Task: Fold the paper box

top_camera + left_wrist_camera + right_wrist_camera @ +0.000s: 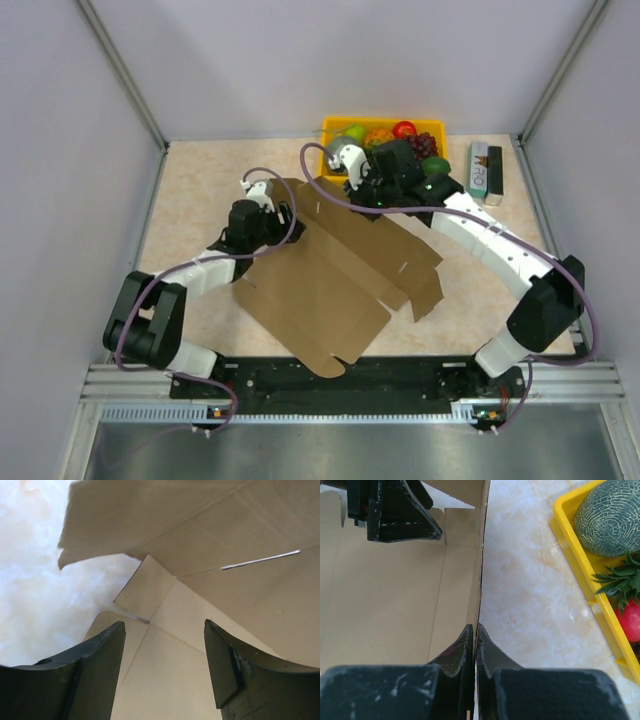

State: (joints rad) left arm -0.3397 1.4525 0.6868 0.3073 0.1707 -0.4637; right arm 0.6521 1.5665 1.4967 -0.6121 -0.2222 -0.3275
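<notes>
Two arms work one sheet, each placed for a different job. Well to the near left of the yellow tray (pixel 440 128), the left gripper (pixel 164 625) hangs with its jaws apart and nothing caught between them. In the left wrist view a small corner tab and its creases lie above the gap, beyond the fingertips. I judge that it stands released so it can come down on that tab or push a panel over. Its arm bends wide at the elbow, far to the near left of the tray. The forearm reaches up and inward, with the wrist tipped down at the cardboard.

The paper box (pixel 330 290) lies skewed on the table just on the near side of the tray. It is mostly flat, with its flaps on the tray's side lifted and one long side panel apparently standing.

That panel explains where the right gripper (pixel 475 627) sits, close to the tray's near left corner. It is clenched on the panel's thin edge, which runs straight in between the pressed fingers in the right wrist view. It seems to hold the wall up as an anchor while the other side is worked. The right arm rises from its base with the elbow far out to the near right of the tray. From there it sweeps back left, and the wrist points along the wall.
</notes>
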